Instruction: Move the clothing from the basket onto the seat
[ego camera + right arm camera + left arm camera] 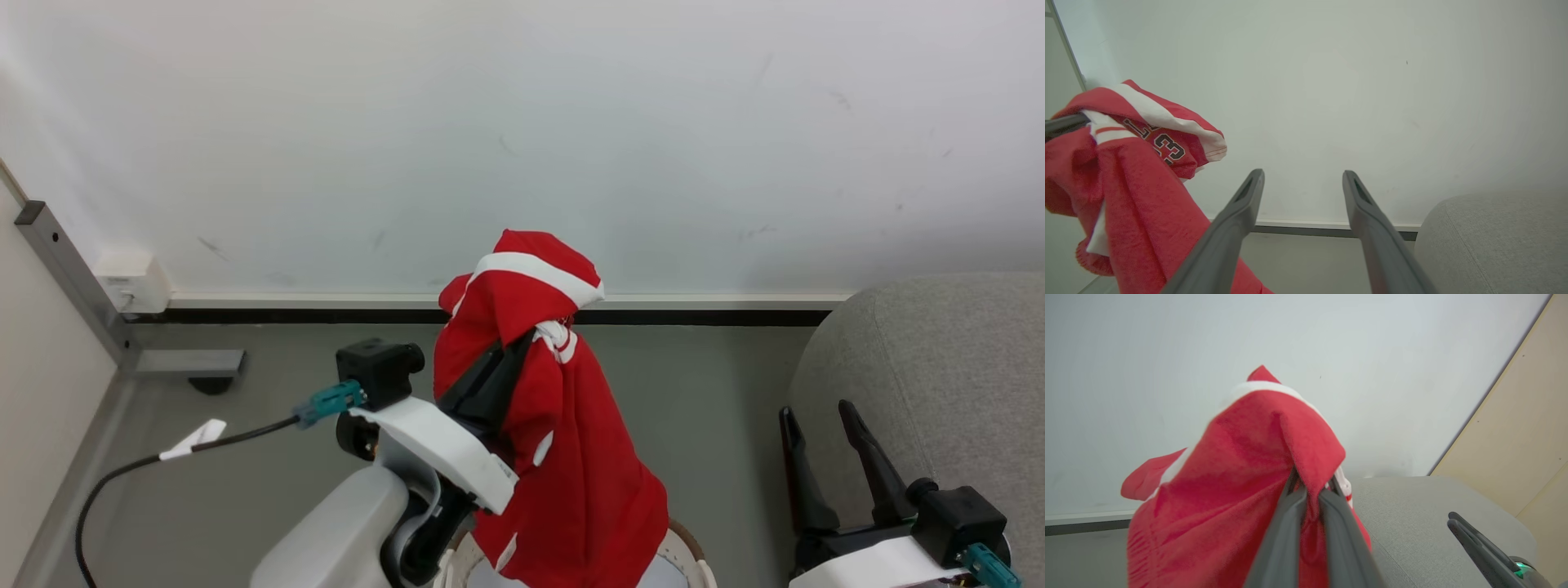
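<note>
Left gripper (1311,486) holds the clothing (575,478) up over the basket (692,555).
Its fingers are clamped on a fold of the red cloth, which hangs down to the basket's mouth at the head view's bottom edge. The right gripper (815,410), fingers apart and holding nothing, sits just in front of the grey seat (939,367), clear of the cloth.

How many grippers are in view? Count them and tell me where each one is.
2. The left gripper is up above the basket, shut on the clothing. The right gripper is open and empty, low at the right by the seat. None seems hidden.
</note>
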{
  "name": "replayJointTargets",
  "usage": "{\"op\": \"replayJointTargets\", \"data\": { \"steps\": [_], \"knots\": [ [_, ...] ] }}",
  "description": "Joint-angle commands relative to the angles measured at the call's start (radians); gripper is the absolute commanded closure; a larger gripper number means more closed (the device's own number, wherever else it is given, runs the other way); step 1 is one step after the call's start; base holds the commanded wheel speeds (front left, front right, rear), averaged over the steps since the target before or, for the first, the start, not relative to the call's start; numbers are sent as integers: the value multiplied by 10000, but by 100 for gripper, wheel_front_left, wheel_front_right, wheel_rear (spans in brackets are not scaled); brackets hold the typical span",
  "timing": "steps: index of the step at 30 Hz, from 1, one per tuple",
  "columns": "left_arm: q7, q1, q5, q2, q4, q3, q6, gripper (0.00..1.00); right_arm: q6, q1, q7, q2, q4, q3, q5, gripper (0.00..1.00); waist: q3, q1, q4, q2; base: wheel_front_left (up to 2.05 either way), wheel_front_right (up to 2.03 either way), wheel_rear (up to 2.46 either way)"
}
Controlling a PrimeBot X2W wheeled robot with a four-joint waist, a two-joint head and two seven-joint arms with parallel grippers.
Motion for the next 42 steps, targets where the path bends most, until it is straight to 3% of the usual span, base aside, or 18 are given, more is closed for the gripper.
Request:
{"op": "replayJointTargets", "data": {
  "steps": [1, 7, 15, 28, 42],
  "knots": [
    [44, -72, -132, 106, -114, 31, 49, 100, -21, 143, -21, -38, -14, 35, 82, 0, -7, 1, -15, 0, 0, 0, 0],
    [290, 200, -204, 353, -1011, 104, 405, 100, -21, 102, -21, -36, -61, 328, 73, 0, 36, 1, -139, 0, 0, 0, 0],
    [371, 390, -253, 453, -1337, 104, 566, 100, -21, -34, -21, -33, -211, 1085, -49, 0, 161, 1, -313, 0, 0, 0, 0],
    [465, 124, -365, 149, -1064, -128, 317, 100, -21, -1118, -21, -260, 389, 4297, 645, 0, 298, 1, -240, 0, 0, 0, 0],
    [514, -64, -455, -596, -584, -751, -35, 100, -21, -2219, -20, -37, 2165, 4999, 1111, 0, 41, 1, 553, 0, 0, 0, 0]
  ]
}}
